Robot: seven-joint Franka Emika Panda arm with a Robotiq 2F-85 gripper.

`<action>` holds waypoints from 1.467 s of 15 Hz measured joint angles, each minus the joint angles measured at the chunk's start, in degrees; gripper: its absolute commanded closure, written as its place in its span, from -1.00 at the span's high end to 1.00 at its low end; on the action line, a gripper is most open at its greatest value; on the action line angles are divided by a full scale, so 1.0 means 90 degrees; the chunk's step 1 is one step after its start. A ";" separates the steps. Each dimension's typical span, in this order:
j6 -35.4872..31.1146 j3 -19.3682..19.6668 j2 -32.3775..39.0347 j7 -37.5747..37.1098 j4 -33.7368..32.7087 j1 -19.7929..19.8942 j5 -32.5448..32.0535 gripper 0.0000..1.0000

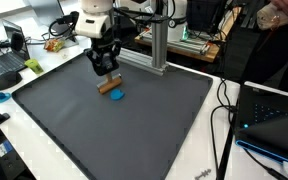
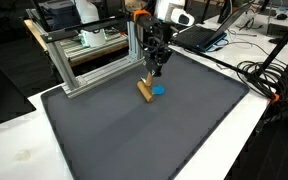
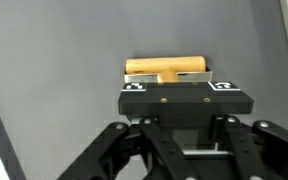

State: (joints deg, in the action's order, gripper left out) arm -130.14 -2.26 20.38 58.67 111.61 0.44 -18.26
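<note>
A pale wooden piece, a short round bar with a stub toward me, shows just past my gripper in the wrist view. The stub runs in between the black fingertip blocks, and the jaws are shut on it. In both exterior views the gripper points down over the dark grey mat. The wooden piece hangs tilted at its tips, low over the mat. A small blue disc lies flat on the mat right beside it.
An aluminium frame stands at the mat's back edge, close behind the arm. Laptops and cables sit on the white table around the mat. A person stands at one corner.
</note>
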 measured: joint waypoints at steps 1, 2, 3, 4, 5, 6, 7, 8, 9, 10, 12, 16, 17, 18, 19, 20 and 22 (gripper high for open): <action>0.0006 -0.0001 0.0003 0.0001 -0.0006 -0.0007 -0.0002 -0.56; 0.0007 -0.0004 0.0005 0.0001 -0.0010 -0.0017 -0.0002 -0.56; 0.0007 -0.0012 0.0006 0.0000 -0.0014 -0.0026 -0.0002 -0.56; 0.0007 -0.0031 0.0007 0.0000 -0.0019 -0.0032 -0.0002 -0.56; 0.0003 -0.0058 0.0007 0.0000 -0.0023 -0.0037 -0.0002 -0.56; -0.0002 -0.0090 0.0008 -0.0001 -0.0026 -0.0044 -0.0001 -0.56; -0.0008 -0.0117 0.0009 -0.0001 -0.0029 -0.0058 -0.0001 -0.56; -0.0009 -0.0134 0.0010 -0.0001 -0.0031 -0.0074 -0.0002 -0.56; -0.0008 -0.0139 0.0010 -0.0001 -0.0031 -0.0086 -0.0002 -0.56; -0.0008 -0.0139 0.0010 -0.0001 -0.0031 -0.0094 -0.0004 -0.56; -0.0007 -0.0139 0.0010 -0.0001 -0.0031 -0.0114 -0.0019 -0.56; 0.0004 -0.0143 0.0001 -0.0023 -0.0033 -0.0154 -0.0055 -0.56; 0.0006 -0.0147 -0.0006 -0.0049 -0.0036 -0.0162 -0.0055 -0.56; 0.0006 -0.0148 -0.0015 -0.0110 -0.0038 -0.0178 -0.0055 -0.56; 0.0006 -0.0148 -0.0027 -0.0214 -0.0040 -0.0200 -0.0059 -0.56; 0.0006 -0.0149 -0.0038 -0.0324 -0.0044 -0.0228 -0.0060 -0.56; 0.0006 -0.0156 -0.0059 -0.0533 -0.0058 -0.0287 -0.0059 -0.56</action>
State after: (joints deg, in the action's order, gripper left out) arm -130.08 -3.67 19.85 53.87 111.08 -2.14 -18.79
